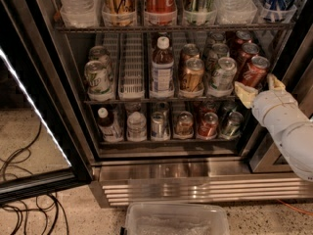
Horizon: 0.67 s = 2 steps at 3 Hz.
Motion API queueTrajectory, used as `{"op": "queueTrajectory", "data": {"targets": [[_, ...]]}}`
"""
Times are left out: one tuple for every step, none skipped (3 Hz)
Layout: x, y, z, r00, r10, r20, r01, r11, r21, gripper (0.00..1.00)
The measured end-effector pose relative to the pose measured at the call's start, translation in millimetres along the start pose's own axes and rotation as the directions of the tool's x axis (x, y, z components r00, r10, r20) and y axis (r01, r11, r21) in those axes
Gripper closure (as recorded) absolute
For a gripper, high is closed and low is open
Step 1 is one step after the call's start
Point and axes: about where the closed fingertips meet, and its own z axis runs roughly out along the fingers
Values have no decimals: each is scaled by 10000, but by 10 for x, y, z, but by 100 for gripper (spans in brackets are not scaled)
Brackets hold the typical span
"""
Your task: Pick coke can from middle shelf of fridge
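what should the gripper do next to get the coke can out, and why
Probably ease the gripper slightly further in around the coke can. It sits at the can's lower front edge, at the front of the rightmost lane of the middle shelf, so a deeper hold seems safer before pulling out past the neighbouring silver-green can.

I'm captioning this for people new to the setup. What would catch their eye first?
The white arm's gripper at the right, poised at the red coke can on the right end of the middle shelf of the fridge. Then the bright light strip running down the open door on the left.
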Motion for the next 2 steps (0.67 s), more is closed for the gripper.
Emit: {"op": "queueTrajectory", "data": {"targets": [[17, -8, 66, 9998, 145, 155, -146, 9998, 107, 36], [44, -29, 148, 9986, 388, 349, -398, 9988, 282, 35]]}}
